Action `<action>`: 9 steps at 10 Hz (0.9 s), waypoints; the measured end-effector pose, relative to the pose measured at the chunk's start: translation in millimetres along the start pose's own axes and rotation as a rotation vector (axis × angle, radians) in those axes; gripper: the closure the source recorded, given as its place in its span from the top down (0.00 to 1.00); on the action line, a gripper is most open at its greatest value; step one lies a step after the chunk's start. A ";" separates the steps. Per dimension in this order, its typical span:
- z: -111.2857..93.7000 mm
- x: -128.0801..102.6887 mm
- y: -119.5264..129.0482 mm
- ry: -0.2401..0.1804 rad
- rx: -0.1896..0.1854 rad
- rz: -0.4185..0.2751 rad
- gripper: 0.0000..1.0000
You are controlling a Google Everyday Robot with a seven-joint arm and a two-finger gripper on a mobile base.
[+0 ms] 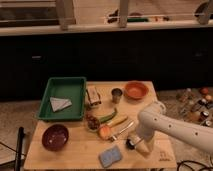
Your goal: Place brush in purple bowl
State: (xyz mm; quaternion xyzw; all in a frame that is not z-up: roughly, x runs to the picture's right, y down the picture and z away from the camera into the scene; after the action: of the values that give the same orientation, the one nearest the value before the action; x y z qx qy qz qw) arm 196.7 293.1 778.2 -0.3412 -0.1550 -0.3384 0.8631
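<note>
The purple bowl [55, 136] sits empty at the front left of the wooden table [75, 155]. A small dark round head [129, 144], which looks like the brush's bristle end, lies on the table right by my gripper [137, 145]. The brush's white handle is hidden under the gripper. My white arm [170, 127] reaches in from the right, and the gripper is low over the table's front right part, well to the right of the bowl.
A green tray [75, 85] holding a folded cloth [59, 104] stands at the back left. An orange bowl [136, 90] and a metal cup [116, 95] are at the back. A blue-grey sponge [110, 156], a silvery utensil [122, 131] and food items [102, 125] lie mid-table.
</note>
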 end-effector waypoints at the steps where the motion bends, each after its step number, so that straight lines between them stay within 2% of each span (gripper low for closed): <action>1: 0.3 -1.0 -0.4 0.000 -0.001 -0.005 0.80; 3: 0.1 -1.1 -2.1 0.002 0.001 -0.004 0.80; 9: 0.7 33.2 -1.8 0.026 0.020 0.097 0.78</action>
State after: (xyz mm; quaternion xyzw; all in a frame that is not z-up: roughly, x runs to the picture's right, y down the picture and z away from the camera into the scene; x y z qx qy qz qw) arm 219.5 276.7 796.2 -0.3352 -0.1305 -0.2991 0.8838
